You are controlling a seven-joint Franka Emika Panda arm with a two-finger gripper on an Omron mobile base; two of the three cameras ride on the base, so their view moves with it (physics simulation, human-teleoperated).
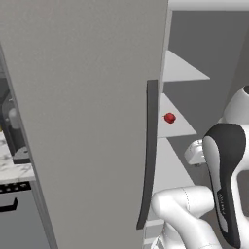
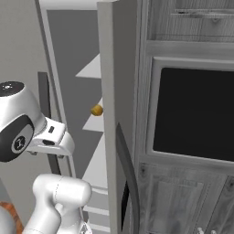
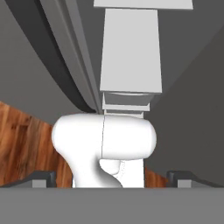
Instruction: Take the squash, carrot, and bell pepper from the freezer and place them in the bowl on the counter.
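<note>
Grey wood-grain cabinets (image 2: 183, 41) frame a built-in oven with a black glass door (image 2: 194, 112) in the right base view. A dark range with a black handle (image 1: 9, 204) sits low at left. Brown wood flooring (image 3: 26, 144) shows in the hand view.

The freezer (image 1: 87, 121) door blocks your look at most shelves; the bell pepper (image 1: 169, 117) and squash (image 2: 96, 110) peek through as specks. The counter (image 1: 14, 168) is cropped at left.
</note>
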